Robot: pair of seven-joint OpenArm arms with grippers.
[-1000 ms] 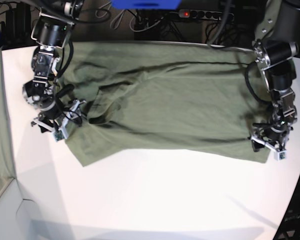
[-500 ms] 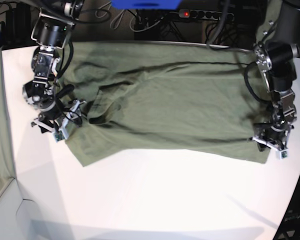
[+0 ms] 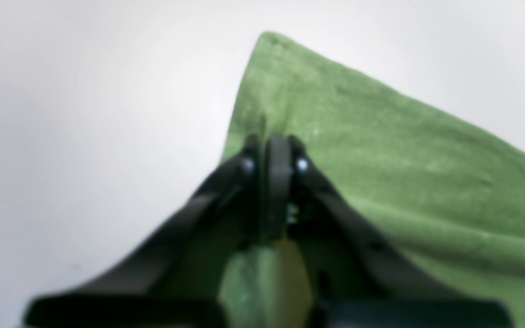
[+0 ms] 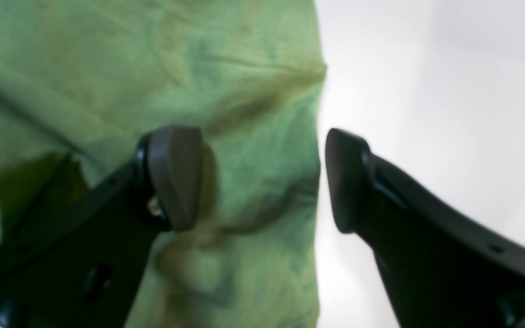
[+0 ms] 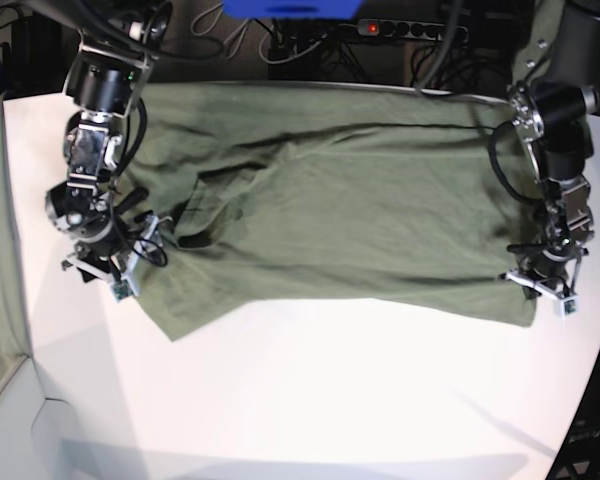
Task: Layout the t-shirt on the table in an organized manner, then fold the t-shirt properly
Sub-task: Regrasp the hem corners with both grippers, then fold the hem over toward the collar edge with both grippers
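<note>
The black fingers (image 3: 249,159) of the left gripper (image 3: 274,152) are pressed together and pinch a fold at the edge of the olive-green short-sleeved cotton t-shirt (image 5: 340,210), close to its pointed corner. The fingers (image 4: 173,175) of the right gripper (image 4: 262,180) stand wide apart and hold nothing: one pad is over the cloth, the other over the bare surface, with the shirt's edge between them. The t-shirt lies spread, with some wrinkles, across the far half of the large white smooth table (image 5: 320,400). In the base view the two grippers are at its opposite ends, both near its front edge.
</note>
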